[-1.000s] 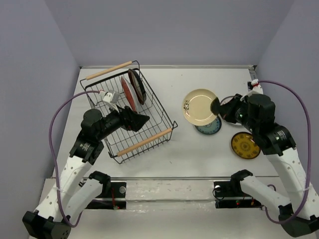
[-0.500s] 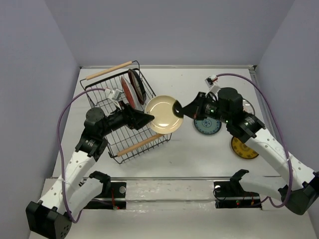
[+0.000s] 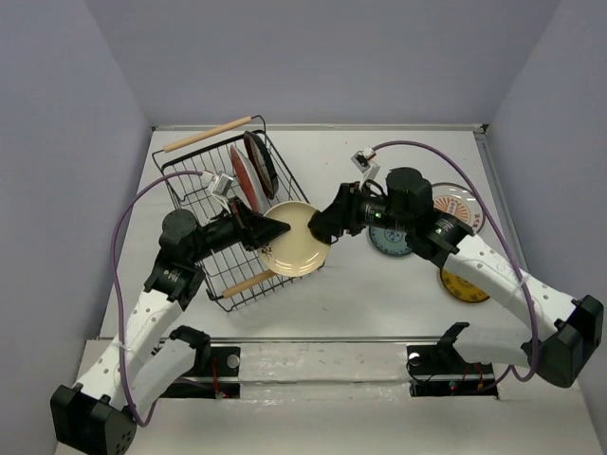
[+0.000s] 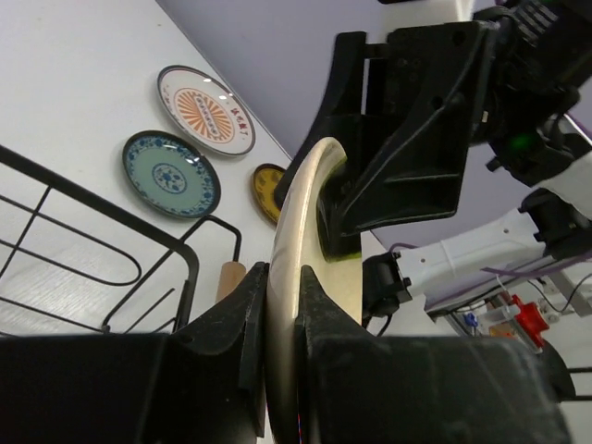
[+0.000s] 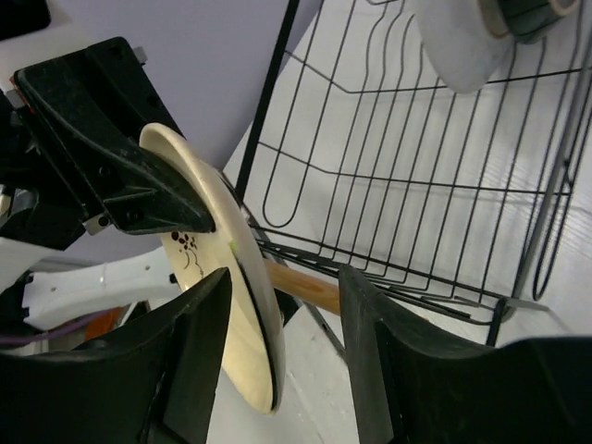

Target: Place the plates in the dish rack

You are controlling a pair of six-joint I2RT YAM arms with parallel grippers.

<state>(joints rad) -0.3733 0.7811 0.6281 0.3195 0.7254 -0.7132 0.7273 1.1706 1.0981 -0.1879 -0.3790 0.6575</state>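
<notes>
I count six round ceramic plates from the overhead camera. One of them, the cream round ceramic plate with a black mark, is in the air. It is held face up over the near right corner of the rectangular black wire dish rack, between my two arms.

The left claw is pinching the cream plate's left rim. In the left wrist view both of its fingers press against the plate's thin edge. The right claw is at the opposite rim with its jaws spread. In the right wrist view the plate sits against one finger, and desk shows between the plate and the other finger.

Two plates stand upright side by side at the far end of the rack: a red-patterned plate and a dark maroon-rimmed plate.

Three plates lie flat on the white desk, to the right of the rack:
- a small teal-blue plate, partly hidden under the right arm;
- a white plate with an orange sunburst, just beside the teal one but apart from it;
- a yellow plate, nearer to me.

The rack has two light wooden rod handles. The far handle is in full view. The near handle is partly hidden behind the cream plate.
</notes>
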